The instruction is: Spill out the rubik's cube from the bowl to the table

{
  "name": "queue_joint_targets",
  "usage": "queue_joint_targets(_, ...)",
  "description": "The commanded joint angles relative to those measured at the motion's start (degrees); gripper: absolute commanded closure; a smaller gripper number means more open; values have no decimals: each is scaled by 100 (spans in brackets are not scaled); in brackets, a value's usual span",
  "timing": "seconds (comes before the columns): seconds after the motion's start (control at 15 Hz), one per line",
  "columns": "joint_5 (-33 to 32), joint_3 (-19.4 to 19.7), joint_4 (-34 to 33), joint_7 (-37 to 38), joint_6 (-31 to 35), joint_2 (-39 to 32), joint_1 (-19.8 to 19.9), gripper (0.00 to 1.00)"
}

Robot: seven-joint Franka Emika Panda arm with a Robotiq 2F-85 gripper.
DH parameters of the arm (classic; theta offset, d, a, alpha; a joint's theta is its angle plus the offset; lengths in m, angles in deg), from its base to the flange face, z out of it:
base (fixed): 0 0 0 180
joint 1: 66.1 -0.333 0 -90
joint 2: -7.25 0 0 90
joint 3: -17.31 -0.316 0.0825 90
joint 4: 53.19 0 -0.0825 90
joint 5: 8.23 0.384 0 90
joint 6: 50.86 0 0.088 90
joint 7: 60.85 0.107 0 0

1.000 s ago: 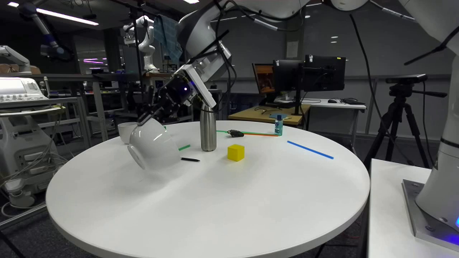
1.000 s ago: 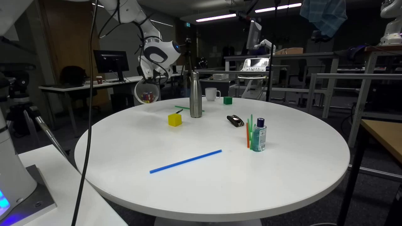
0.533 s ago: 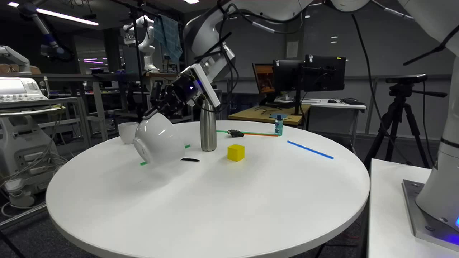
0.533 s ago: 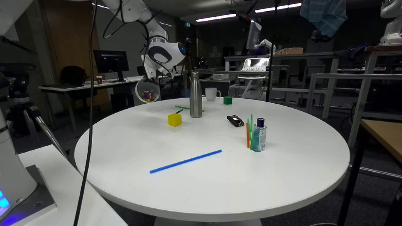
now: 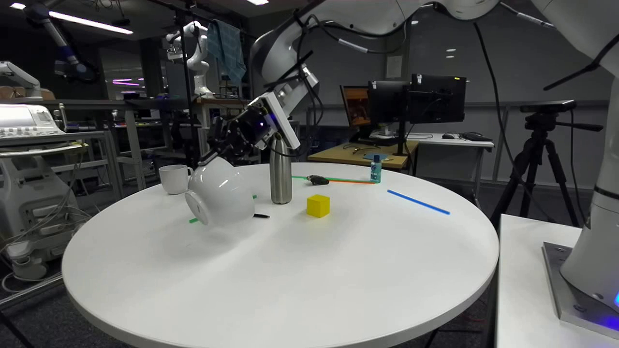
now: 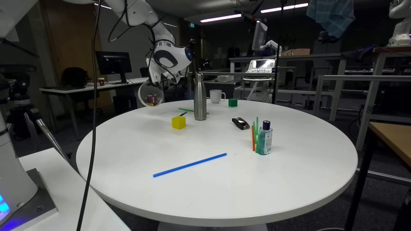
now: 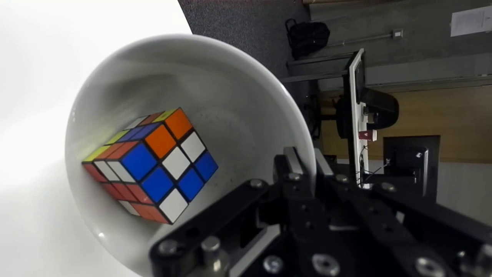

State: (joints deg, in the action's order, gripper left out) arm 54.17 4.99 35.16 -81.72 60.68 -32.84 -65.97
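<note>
Rubik's cube [image 7: 153,165] inside tilted bowl [image 7: 238,96], apart from the hand [image 7: 307,158]; hand clamped on bowl's rim; in an exterior view, wide stretch of desk [image 5: 338,280] between bowl and near edge; steel bottle [image 5: 280,176] farther back.

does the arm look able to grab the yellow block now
Probably not: the gripper is shut on the bowl by its rim, with the rubik's cube inside, so it would likely need to let go before taking the yellow block.

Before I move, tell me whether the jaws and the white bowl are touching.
Touching. The wrist view shows the jaws clamped on the rim of the white bowl, one jaw inside it and one outside, the wall pinched between.
</note>
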Motion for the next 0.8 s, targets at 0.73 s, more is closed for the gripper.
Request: queue_joint_targets(0.73, 491, -19, -950, 16, -1047, -775, 107, 97)
